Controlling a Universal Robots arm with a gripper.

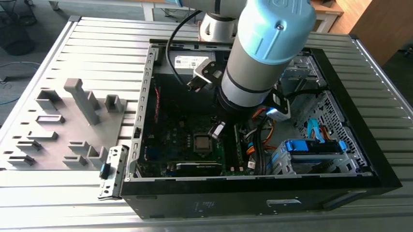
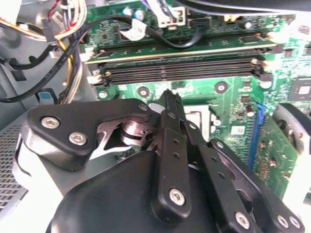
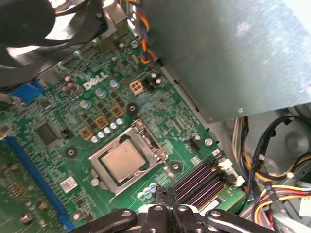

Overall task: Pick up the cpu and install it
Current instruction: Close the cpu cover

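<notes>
I hold the gripper (image 2: 170, 104) pinched shut and empty just above the motherboard (image 3: 58, 141) — the cpu (image 3: 122, 161) already sits in its socket, so I avoid pressing.

arm: reaching steeply down | hand (image 2: 167, 104): fingers together, holding nothing

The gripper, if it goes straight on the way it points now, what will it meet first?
Probably the motherboard beside the cpu, which already sits in its socket. The gripper points down into the case with nothing visible between; the depth is unclear.
</notes>
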